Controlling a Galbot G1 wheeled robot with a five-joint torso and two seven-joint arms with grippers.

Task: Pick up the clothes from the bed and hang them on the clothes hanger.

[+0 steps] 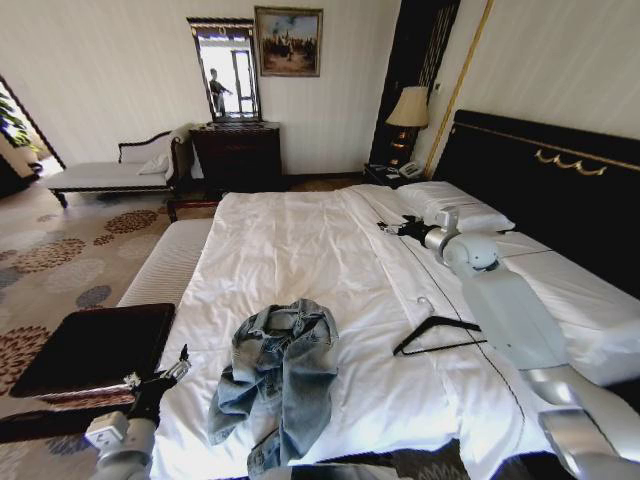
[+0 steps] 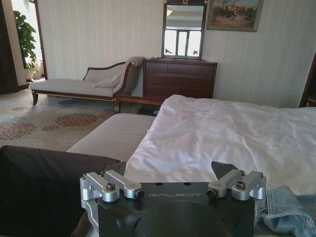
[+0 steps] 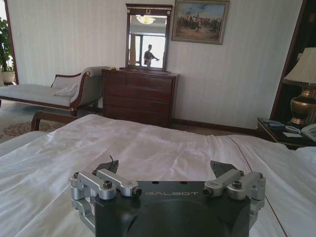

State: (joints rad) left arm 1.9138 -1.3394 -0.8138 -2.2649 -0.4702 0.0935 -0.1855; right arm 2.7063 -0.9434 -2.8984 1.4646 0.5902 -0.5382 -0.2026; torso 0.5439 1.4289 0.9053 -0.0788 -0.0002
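crumpled light-blue denim jacket (image 1: 278, 375) on the white bed (image 1: 300, 250), black hanger (image 1: 437, 334) just beside it. left gripper (image 1: 166, 375) spread wide off the bed's edge; right gripper (image 1: 392, 227) spread wide above the bed, near the pillows (image 1: 455, 205).
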